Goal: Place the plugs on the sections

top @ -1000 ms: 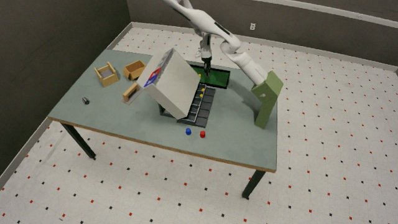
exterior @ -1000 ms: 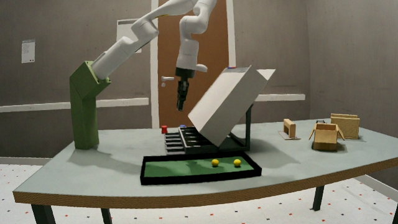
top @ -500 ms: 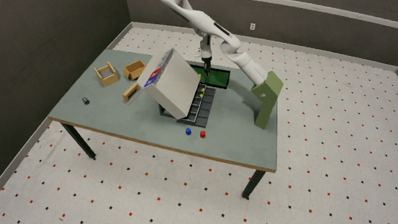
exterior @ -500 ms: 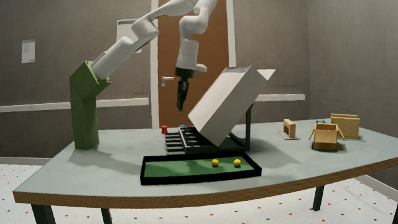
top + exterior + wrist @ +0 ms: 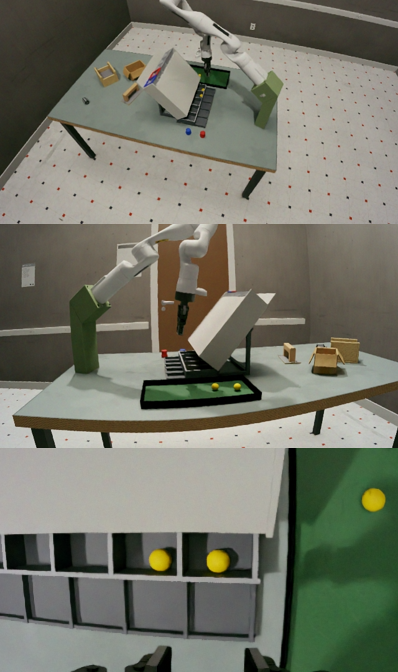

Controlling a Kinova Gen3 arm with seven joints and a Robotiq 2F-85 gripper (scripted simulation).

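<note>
The red plug (image 5: 203,134) (image 5: 164,353) and blue plug (image 5: 188,131) (image 5: 182,350) stand on the table beside the rack's far end from the tray. Two yellow marbles lie in neighbouring sections at the tray end: one marble (image 5: 218,561) in the end section, another marble (image 5: 160,560) beside it. The flat front parts (image 5: 220,608) (image 5: 205,105) in view bear no plug. The tilted cover (image 5: 177,81) (image 5: 227,326) (image 5: 140,488) hides the pipes. Two more marbles lie in the green tray (image 5: 141,395). My gripper (image 5: 208,74) (image 5: 180,333) (image 5: 207,660) is partly open and empty, above the rack's tray end.
The cover rises beside the gripper. Behind it stand a wooden arch (image 5: 130,92) (image 5: 289,351), a cardboard box (image 5: 134,70) (image 5: 324,362) and a wooden box (image 5: 106,74) (image 5: 345,350). A small dark object (image 5: 86,100) lies farther off.
</note>
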